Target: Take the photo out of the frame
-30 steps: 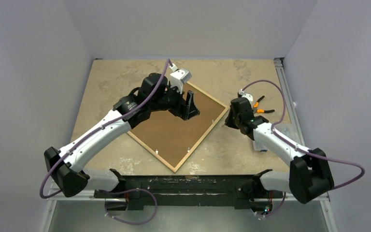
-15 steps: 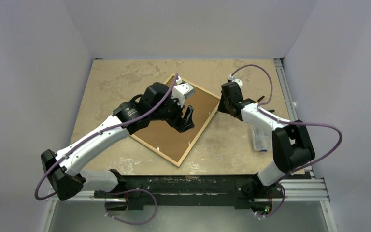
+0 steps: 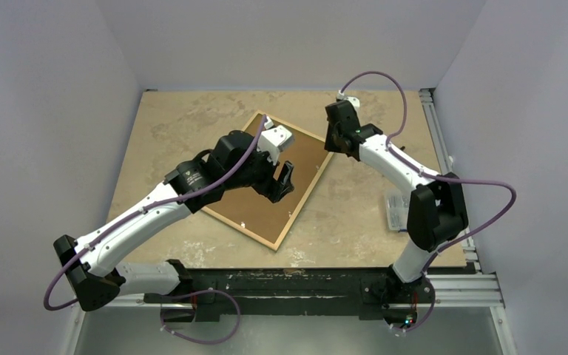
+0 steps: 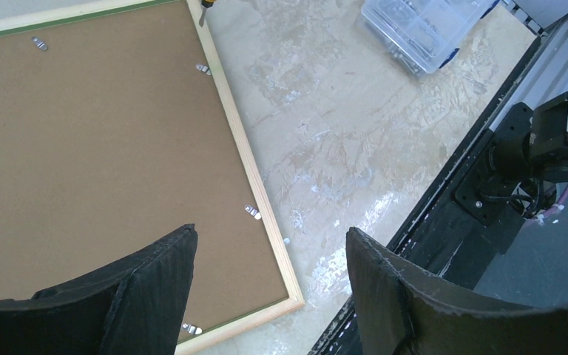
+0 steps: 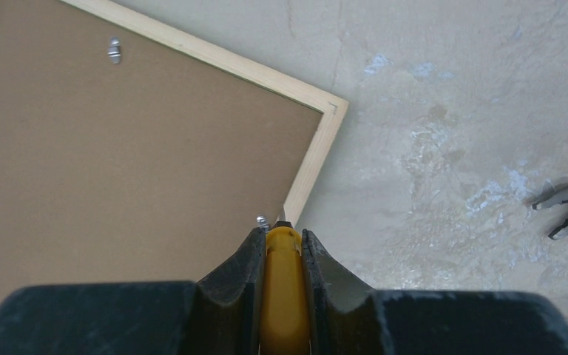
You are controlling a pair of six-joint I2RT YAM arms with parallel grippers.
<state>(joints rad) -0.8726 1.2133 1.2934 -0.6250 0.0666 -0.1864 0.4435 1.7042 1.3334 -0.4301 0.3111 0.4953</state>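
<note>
A mottled beige, stone-patterned tabletop (image 3: 185, 118) sits inside a booth of plain pale grey-lavender walls (image 3: 288, 44); a silver metal rail (image 3: 441, 140) runs along its right edge; a scuffed black crossbar (image 3: 288, 282) spans its near edge; the light is soft and even.

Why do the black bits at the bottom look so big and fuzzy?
Left wrist view: the left pincer sits right by the lens, so it looks huge and soft-edged; the frame beyond is sharp. Right wrist view: same for the right pincer, shut on a yellow tool. Top view: even light, faint shadows, no strong glare on the table.
</note>
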